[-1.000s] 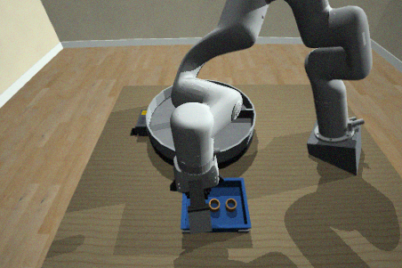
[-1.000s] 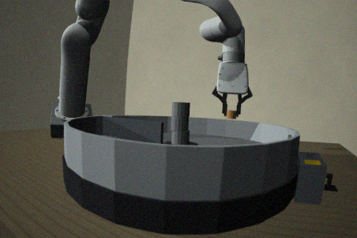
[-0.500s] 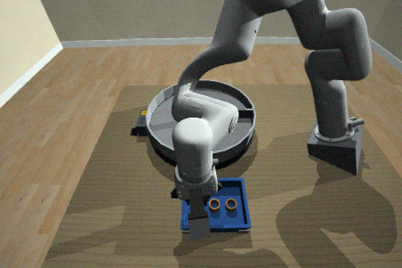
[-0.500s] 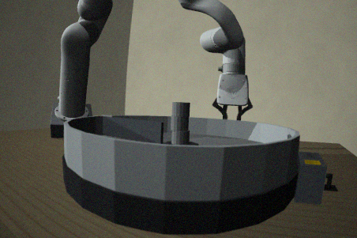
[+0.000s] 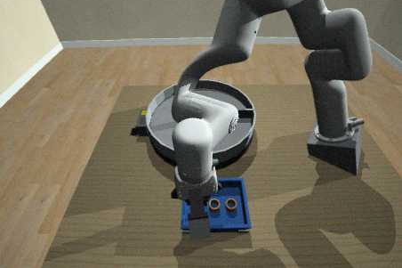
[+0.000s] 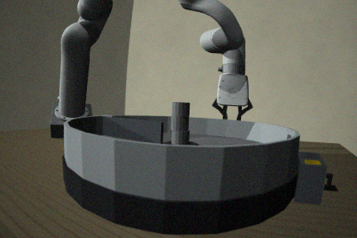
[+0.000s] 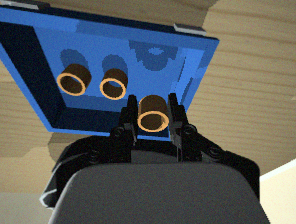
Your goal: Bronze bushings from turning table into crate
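Note:
My gripper [image 7: 152, 104] is shut on a bronze bushing [image 7: 153, 114] and holds it above the blue crate [image 7: 115, 75]. Two more bronze bushings lie in the crate, one [image 7: 74, 79] beside the other [image 7: 114, 84]; they also show in the top view, the left one [image 5: 214, 205] and the right one [image 5: 230, 204]. In the top view the wrist [image 5: 194, 179] hangs over the left half of the crate [image 5: 216, 206] and hides the held bushing. In the exterior view the fingers [image 6: 232, 112] drop behind the rim of the turning table [image 6: 179, 167]. No bushing shows on the turning table; the arm hides part of it.
A grey post [image 6: 180, 122] stands at the table's centre, with divider walls in the tray. A grey box with a yellow label [image 6: 312, 176] sits at the table's side. The arm's base [image 5: 334, 145] stands on the brown mat to the right.

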Controlling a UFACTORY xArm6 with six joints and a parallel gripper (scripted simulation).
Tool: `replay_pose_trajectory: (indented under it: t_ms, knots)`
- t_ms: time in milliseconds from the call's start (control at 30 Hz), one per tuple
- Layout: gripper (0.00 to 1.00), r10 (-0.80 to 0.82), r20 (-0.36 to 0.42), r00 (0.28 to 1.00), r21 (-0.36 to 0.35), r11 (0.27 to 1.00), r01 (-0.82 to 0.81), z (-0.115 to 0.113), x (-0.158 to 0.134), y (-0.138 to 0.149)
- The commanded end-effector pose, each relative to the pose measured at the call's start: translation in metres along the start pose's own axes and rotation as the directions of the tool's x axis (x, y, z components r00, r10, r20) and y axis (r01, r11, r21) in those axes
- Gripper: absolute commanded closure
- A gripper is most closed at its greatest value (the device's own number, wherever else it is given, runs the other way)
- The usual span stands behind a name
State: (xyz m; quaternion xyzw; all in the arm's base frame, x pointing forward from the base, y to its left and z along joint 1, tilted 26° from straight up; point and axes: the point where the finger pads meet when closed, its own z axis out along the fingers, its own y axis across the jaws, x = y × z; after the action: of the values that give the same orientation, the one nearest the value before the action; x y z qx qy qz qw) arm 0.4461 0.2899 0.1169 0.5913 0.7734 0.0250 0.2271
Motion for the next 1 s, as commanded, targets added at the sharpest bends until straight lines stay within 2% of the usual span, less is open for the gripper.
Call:
replay_pose_trajectory:
  t_ms: [0, 967]
  knots:
    - [1.00, 0.001, -0.002, 1.000, -0.003, 1.000, -0.001, 0.000, 0.000, 0.001]
    - [1.00, 0.001, -0.002, 1.000, -0.003, 1.000, -0.001, 0.037, 0.000, 0.002]
